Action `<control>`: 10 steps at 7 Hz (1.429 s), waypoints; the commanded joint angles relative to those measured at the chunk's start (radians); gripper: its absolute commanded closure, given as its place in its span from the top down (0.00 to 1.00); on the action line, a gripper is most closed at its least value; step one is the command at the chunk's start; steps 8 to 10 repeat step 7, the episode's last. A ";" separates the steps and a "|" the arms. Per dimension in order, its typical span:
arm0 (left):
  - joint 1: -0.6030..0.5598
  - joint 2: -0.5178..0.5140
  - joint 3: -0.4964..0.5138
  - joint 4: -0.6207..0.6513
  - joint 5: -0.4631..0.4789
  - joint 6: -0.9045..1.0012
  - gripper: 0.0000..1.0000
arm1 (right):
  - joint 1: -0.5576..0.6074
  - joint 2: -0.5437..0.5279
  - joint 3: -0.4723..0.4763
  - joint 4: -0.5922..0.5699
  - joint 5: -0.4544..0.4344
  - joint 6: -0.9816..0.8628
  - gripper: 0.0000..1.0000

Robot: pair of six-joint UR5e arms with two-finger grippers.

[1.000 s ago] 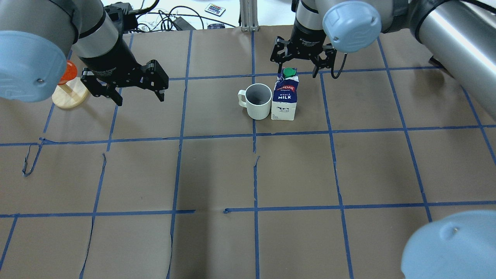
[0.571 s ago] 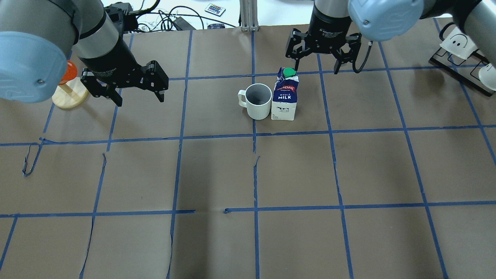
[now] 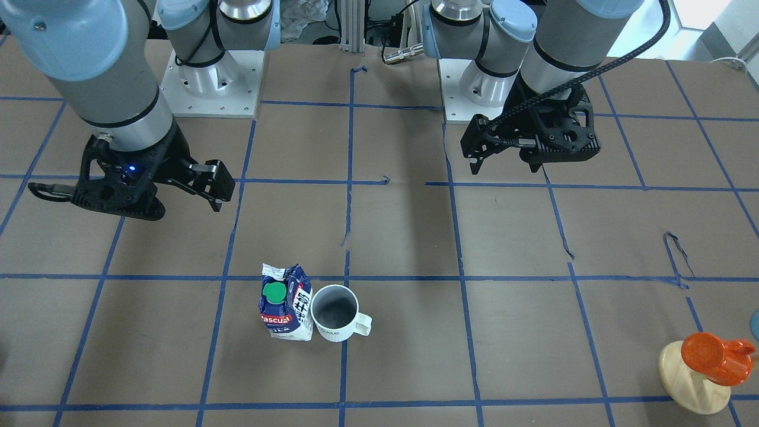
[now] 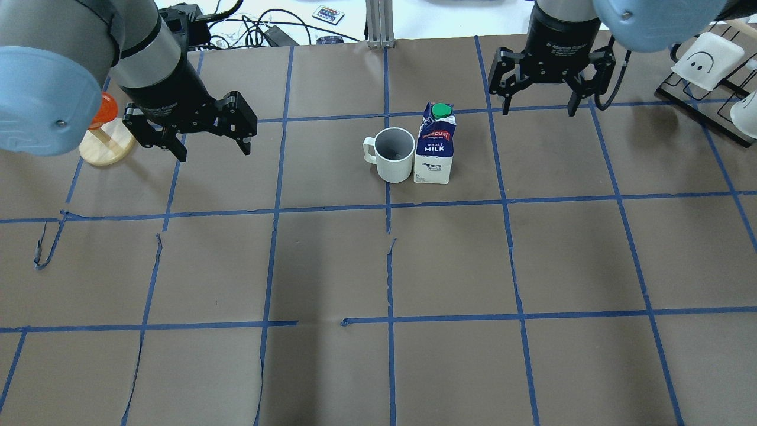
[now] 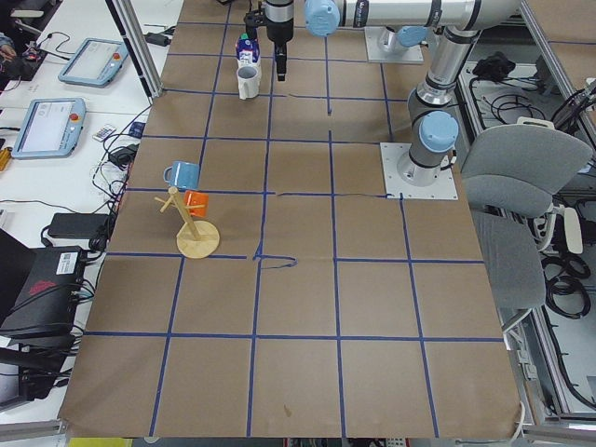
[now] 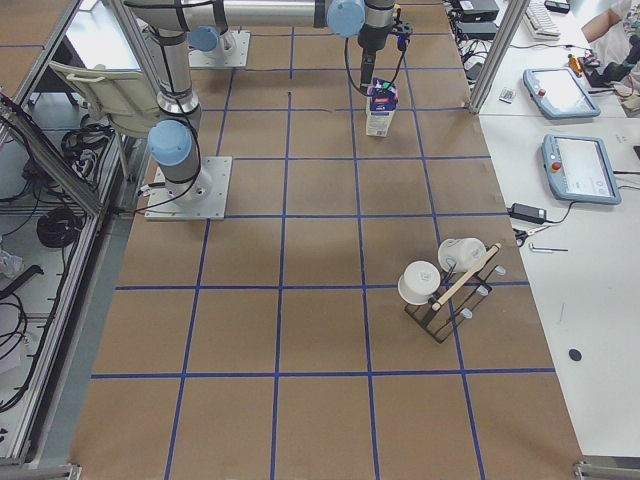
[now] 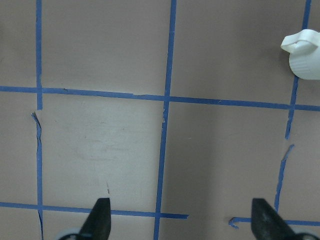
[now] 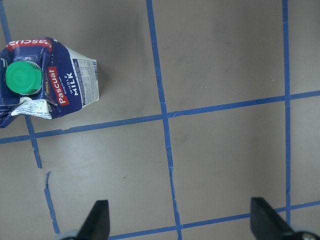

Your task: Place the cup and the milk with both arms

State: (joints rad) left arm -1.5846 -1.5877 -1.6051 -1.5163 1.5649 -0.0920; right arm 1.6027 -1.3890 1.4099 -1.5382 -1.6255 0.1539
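Note:
The white ribbed cup (image 4: 395,155) stands upright on the table, handle to its left, touching or nearly touching the milk carton (image 4: 434,152) on its right. Both also show in the front view, cup (image 3: 335,313) and milk (image 3: 286,302). My right gripper (image 4: 539,109) is open and empty, above the table to the right of and beyond the milk; its wrist view shows the milk (image 8: 45,82) at the upper left. My left gripper (image 4: 214,151) is open and empty, well left of the cup; the cup (image 7: 305,52) sits at the wrist view's top right corner.
An orange cup on a wooden stand (image 4: 106,139) is at the far left, just behind my left arm. A black rack with white mugs (image 4: 707,65) stands at the far right. Cables and a remote lie beyond the table's far edge.
My right gripper has moved right and away from the milk carton, still open. The left gripper, cup and milk have not moved.

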 commanded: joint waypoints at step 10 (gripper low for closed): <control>0.000 0.000 0.001 -0.001 0.001 0.000 1.00 | -0.015 -0.071 0.014 0.016 0.010 -0.051 1.00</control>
